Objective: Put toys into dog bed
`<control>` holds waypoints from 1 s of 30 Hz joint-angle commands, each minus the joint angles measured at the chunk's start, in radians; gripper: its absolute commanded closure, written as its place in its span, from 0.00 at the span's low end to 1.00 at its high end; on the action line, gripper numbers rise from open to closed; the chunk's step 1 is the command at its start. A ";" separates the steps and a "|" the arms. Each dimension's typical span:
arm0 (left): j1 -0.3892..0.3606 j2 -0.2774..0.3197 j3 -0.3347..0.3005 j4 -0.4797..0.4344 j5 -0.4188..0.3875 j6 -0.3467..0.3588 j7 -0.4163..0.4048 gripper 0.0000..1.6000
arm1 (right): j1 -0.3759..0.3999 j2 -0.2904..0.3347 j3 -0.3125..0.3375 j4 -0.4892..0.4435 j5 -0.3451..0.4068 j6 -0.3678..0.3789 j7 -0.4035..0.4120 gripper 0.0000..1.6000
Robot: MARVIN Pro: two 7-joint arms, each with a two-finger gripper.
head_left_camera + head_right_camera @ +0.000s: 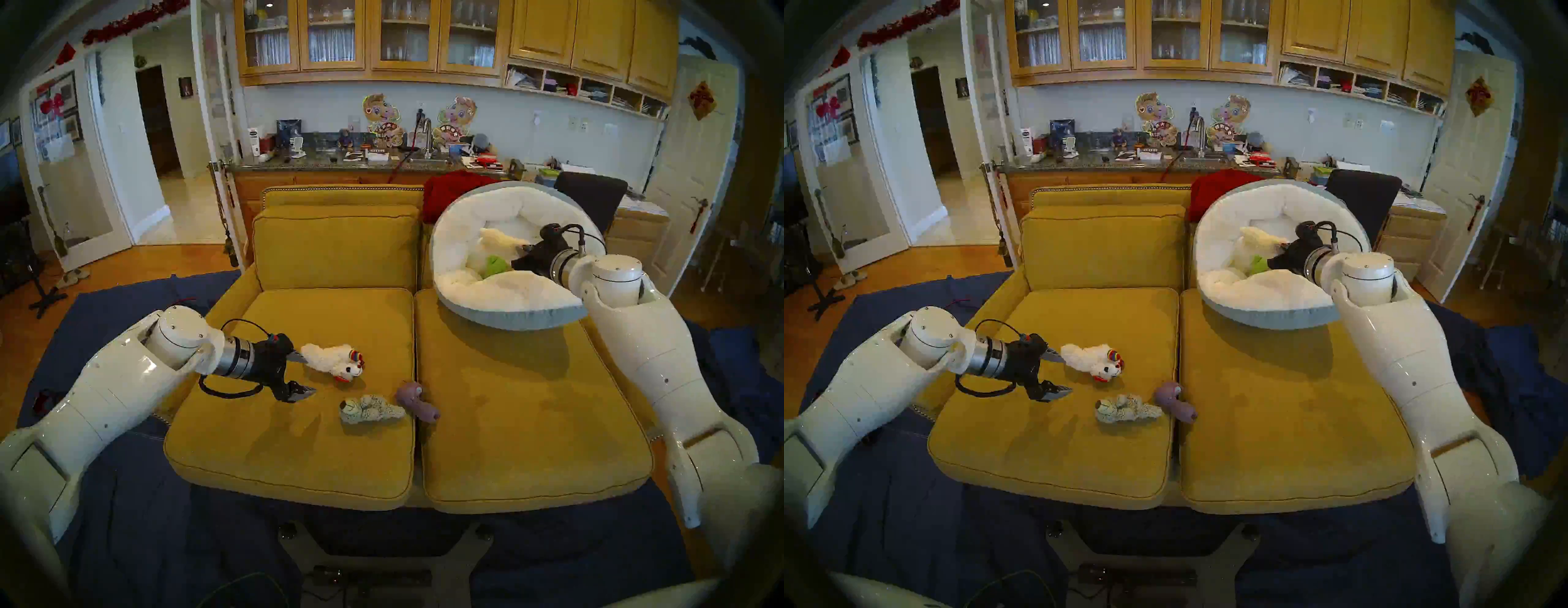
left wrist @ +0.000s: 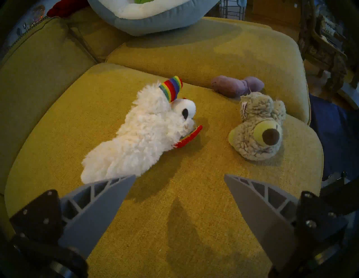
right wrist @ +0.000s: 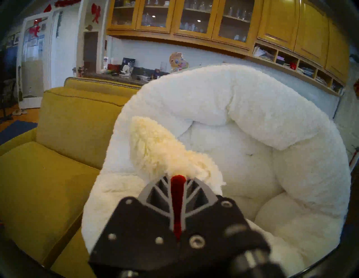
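Observation:
My right gripper (image 1: pixel 518 253) (image 3: pixel 178 179) is shut on the white lamb with dark-red ears (image 1: pixel 496 238) (image 3: pixel 161 153), a red ear pinched between the fingers, and holds it inside the dog bed (image 1: pixel 509 303) (image 3: pixel 252 108). The lime-green cactus (image 1: pixel 494 266) lies in the bed below it. My left gripper (image 1: pixel 309 374) (image 2: pixel 179 175) is open and empty, just left of the white lamb with rainbow ears (image 1: pixel 335 361) (image 2: pixel 139 135) on the left seat cushion. The shaggy beige animal (image 1: pixel 371 409) (image 2: pixel 256 128) and the purple animal (image 1: pixel 415 401) (image 2: pixel 235 87) lie by the cushion seam.
The dog bed leans tilted against the sofa back on the right seat cushion (image 1: pixel 530 424). A red blanket (image 1: pixel 449 191) hangs over the backrest behind it. A cluttered counter (image 1: pixel 360 159) stands behind the sofa. A dark blue sheet (image 1: pixel 127 530) covers the floor.

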 commanded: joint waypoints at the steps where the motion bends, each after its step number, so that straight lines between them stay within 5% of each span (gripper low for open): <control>1: -0.030 0.000 -0.019 -0.010 -0.003 -0.003 0.002 0.00 | 0.116 -0.057 -0.012 0.044 -0.083 -0.031 -0.038 1.00; 9: -0.031 0.000 -0.019 -0.010 -0.004 -0.003 0.002 0.00 | 0.157 -0.088 -0.031 0.138 -0.168 -0.057 -0.045 0.96; 11: -0.031 0.000 -0.019 -0.010 -0.004 -0.002 0.002 0.00 | 0.165 -0.092 -0.031 0.157 -0.184 -0.064 -0.042 0.62; 13: -0.031 0.000 -0.019 -0.010 -0.004 -0.002 0.002 0.00 | 0.175 -0.096 -0.032 0.177 -0.199 -0.071 -0.037 0.44; 17: -0.031 0.000 -0.019 -0.010 -0.004 -0.002 0.002 0.00 | 0.206 -0.097 -0.043 0.218 -0.218 -0.084 -0.023 0.21; 22: -0.032 0.000 -0.019 -0.010 -0.004 -0.002 0.002 0.00 | 0.233 -0.090 -0.058 0.242 -0.219 -0.111 0.018 0.14; 30: -0.032 0.000 -0.019 -0.010 -0.004 -0.002 0.001 0.00 | 0.175 -0.060 -0.043 0.150 -0.187 -0.149 0.124 0.09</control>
